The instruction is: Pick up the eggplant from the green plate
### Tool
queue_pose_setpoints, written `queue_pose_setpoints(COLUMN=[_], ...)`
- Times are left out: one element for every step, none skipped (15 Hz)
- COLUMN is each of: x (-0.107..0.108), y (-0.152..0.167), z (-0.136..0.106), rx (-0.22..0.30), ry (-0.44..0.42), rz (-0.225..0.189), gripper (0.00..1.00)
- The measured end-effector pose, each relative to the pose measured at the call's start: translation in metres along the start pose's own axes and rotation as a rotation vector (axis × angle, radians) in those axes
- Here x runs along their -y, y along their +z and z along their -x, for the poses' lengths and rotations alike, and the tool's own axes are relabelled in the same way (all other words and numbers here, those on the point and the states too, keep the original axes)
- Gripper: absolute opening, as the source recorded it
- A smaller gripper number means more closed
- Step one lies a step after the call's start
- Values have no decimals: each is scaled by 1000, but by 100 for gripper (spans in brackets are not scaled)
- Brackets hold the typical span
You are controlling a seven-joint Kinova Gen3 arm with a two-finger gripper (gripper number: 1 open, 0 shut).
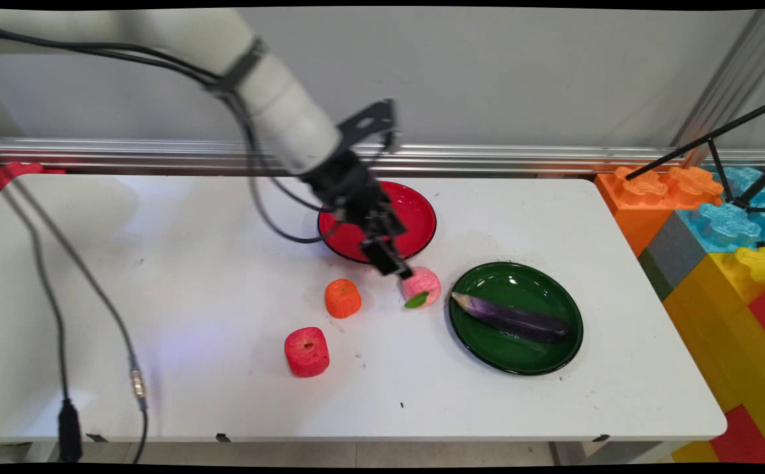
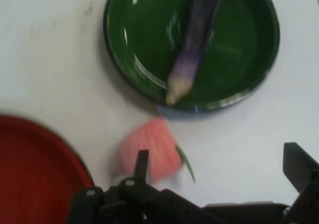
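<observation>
While we scan from the left of the white counter (image 1: pixel 211 368), we meet first a red apple-like toy (image 1: pixel 306 351) near the front, then an orange toy fruit (image 1: pixel 342 297) just at one o'clock from it. Further right, the claw (image 1: pixel 401 268) reaches down from the arm at ten o'clock, and we see it standing spread in the hand view, one finger (image 2: pixel 141 165) in front of the pink fruit and the other finger (image 2: pixel 299 167) well off to the side. That pink peach-like fruit (image 1: pixel 422 285) with its green leaf (image 1: pixel 416 301) lies on the counter below the claw's tip, and we cannot tell whether they touch. At eleven o'clock from the peach sits a red plate (image 1: pixel 422 214), partly hidden by the claw. At three o'clock from the peach lies a green plate (image 1: pixel 488 342), apart from it, with a purple eggplant (image 1: pixel 513 318) lying across it, pale tip pointing toward the peach. At the far right stand big coloured building blocks (image 1: pixel 718 230).
</observation>
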Motion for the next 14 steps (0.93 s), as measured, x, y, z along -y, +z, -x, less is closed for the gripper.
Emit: queue_pose_setpoints(x=[7, 12, 18, 23, 26, 30, 35, 39, 42, 44, 47, 50, 52, 53], y=[15, 28, 44, 58, 67, 80, 94, 107, 118, 124, 135, 143, 150, 155], z=[-11, -20, -29, -36, -40, -46, -52, -57, -60, -62, -66, -69, -71, -72], rx=[-9, -15, -20, -23, -25, -27, -28, -29, -29, -29, -30, -29, -28, -27], ry=[34, 61, 91, 117, 134, 159, 188, 213, 232, 242, 259, 273, 284, 291], rz=[7, 15, 28, 42, 53, 69, 90, 108, 123, 133, 149, 161, 172, 179], gripper=[100, 100, 100, 100, 100, 100, 100, 100, 100, 100, 100, 100, 100, 100])
